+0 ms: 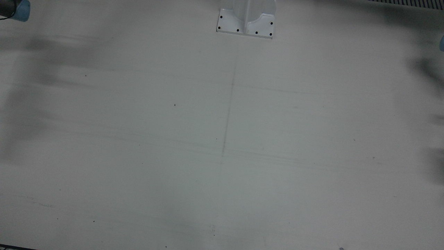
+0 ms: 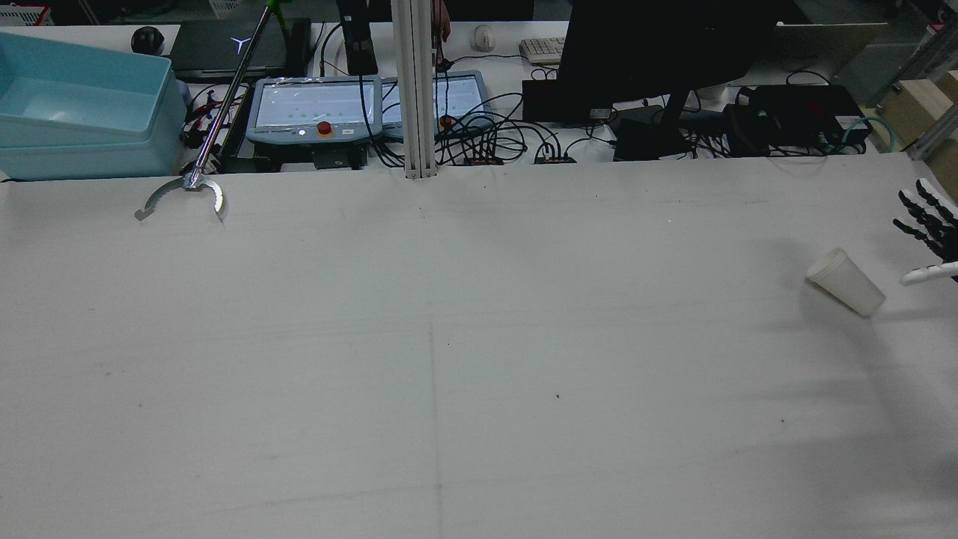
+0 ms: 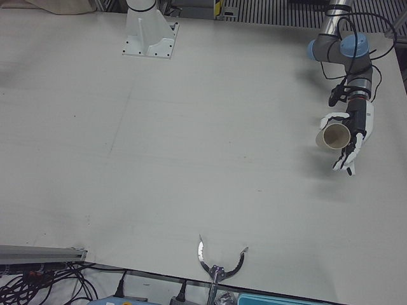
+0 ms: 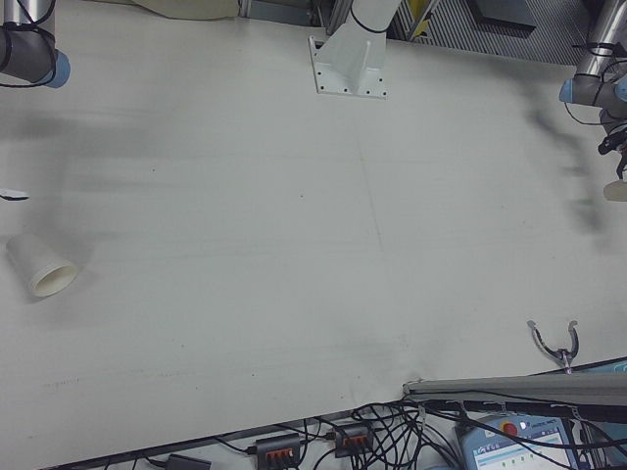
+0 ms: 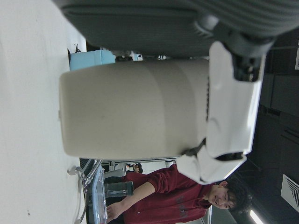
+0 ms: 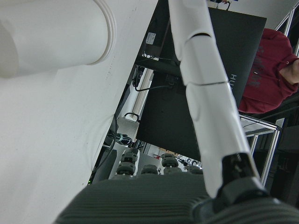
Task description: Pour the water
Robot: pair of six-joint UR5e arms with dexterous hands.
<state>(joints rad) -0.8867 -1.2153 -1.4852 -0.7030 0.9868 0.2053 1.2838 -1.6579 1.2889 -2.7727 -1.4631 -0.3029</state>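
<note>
Paper cups, two, on or over a pale grey table (image 2: 449,337); positions given from the white pedestal (image 3: 149,37) bolted at the robot's edge of the table.

1. Tan cup (image 3: 336,135): far out on the robot's left of the pedestal, well apart from it. Held by the left hand (image 3: 348,136) and upright, open mouth facing up. Fingers (image 5: 231,107) wrapped round the cup's wall, pinching it against the palm. The cup clears the table.

2. Light blue bin (image 2: 82,105): beyond the table's operators' edge, on the robot's left of the pedestal.

3. Reach-grabber tool (image 2: 183,196): curved claws lying apart on the table at the operators' edge, just beside the bin.

4. White cup (image 2: 846,281): far out on the robot's right of the pedestal, lying on its side on the table, held by nothing.

5. Right hand (image 2: 928,232): just beyond the white cup, farther from the pedestal. Fingers spread apart, nothing in its grasp; no contact with the cup is visible.
</note>
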